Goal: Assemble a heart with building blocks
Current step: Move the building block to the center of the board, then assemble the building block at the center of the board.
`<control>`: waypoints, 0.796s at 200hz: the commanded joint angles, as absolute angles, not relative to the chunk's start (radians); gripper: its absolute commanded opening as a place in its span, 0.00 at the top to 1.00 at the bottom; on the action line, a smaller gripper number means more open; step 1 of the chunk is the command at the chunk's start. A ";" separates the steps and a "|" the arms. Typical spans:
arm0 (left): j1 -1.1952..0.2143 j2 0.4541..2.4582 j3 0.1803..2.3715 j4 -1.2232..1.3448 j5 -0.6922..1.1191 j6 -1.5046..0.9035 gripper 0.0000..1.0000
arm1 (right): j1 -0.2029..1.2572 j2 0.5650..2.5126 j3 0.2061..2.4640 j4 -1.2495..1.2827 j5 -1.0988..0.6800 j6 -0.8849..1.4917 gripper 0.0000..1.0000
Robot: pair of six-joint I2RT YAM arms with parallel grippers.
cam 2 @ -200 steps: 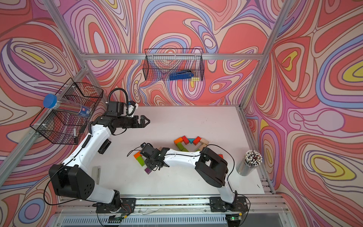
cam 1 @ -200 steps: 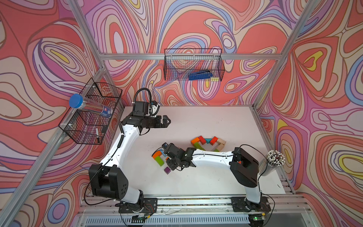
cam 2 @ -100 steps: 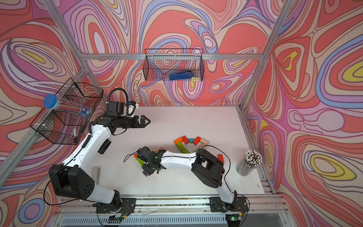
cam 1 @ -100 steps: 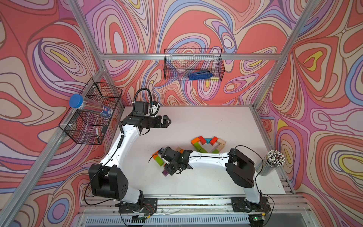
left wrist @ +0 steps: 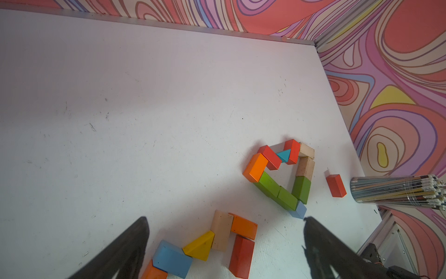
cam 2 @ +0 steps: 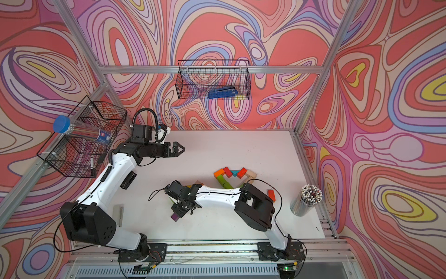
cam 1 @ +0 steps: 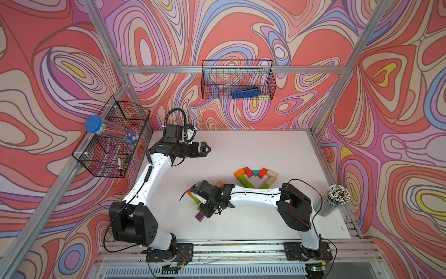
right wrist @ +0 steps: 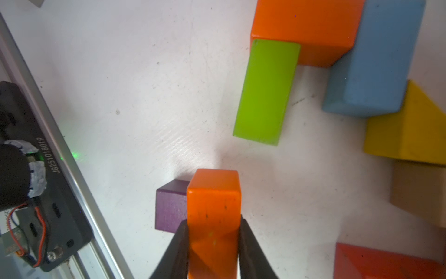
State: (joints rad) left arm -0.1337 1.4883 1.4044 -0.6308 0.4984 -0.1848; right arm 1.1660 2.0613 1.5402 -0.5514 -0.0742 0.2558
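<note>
1. Top views both show our left gripper point(cam 1: 208, 150) spread wide, hanging over the bare table point(cam 1: 253, 149) at the back left.
2. Near the front middle, our right gripper point(right wrist: 213, 224) pinches an orange block point(right wrist: 213, 193) just beside a purple cube point(right wrist: 170, 207).
3. Loose blocks point(left wrist: 220, 229) lie clustered next to that.
4. Further right we see the heart outline point(left wrist: 268, 184) lying flat, then a lone red brick point(left wrist: 336, 185), then a pencil cup point(cam 1: 331, 203).
</note>
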 commanded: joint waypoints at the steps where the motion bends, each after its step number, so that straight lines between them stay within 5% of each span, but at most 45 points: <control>1: -0.131 1.476 1.398 -0.612 0.515 -0.186 0.00 | 1.170 2.060 1.541 -0.580 0.029 0.281 0.81; 159: -0.130 1.466 1.399 -0.611 0.525 -0.184 0.00 | 1.170 2.159 1.672 -0.688 0.067 0.316 0.79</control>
